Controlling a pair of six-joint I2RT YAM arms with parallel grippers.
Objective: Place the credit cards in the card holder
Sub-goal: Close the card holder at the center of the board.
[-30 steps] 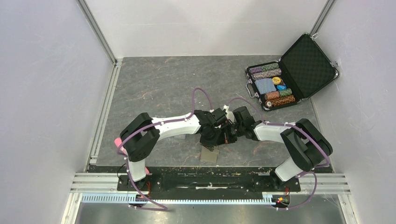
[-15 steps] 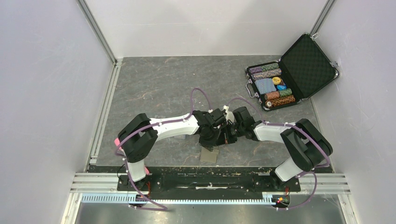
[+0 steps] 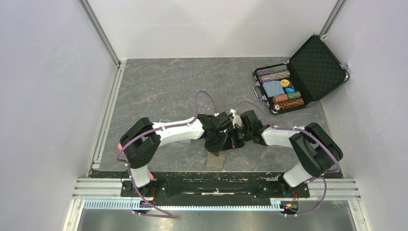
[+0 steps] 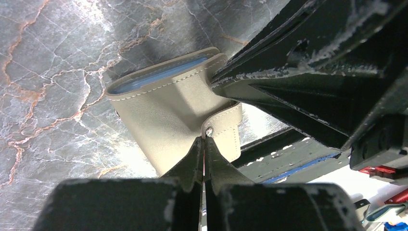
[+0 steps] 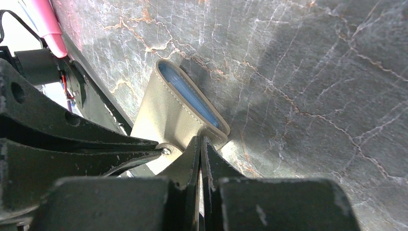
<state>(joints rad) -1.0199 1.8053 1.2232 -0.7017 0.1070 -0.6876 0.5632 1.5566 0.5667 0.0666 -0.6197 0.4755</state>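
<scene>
The left pincer [image 4: 205, 140] is closed on the snap tab [image 4: 225, 126] of the card holder [image 4: 163, 106], and the right pincer [image 5: 200, 140] is closed on its edge. The holder lies well apart from the black chip case [image 3: 300, 77]. I think they should pull apart gently, or a grip may slip.

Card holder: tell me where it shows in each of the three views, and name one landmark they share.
Top external: the card holder is low centre, near the front edge of the table.
Left wrist: centre of frame, tan with a blue inner edge, its snap tab pinched by the left gripper.
Right wrist: left of centre, blue pocket edge facing up and right.
Shared landmark: the dark, orange-veined table surface.
</scene>
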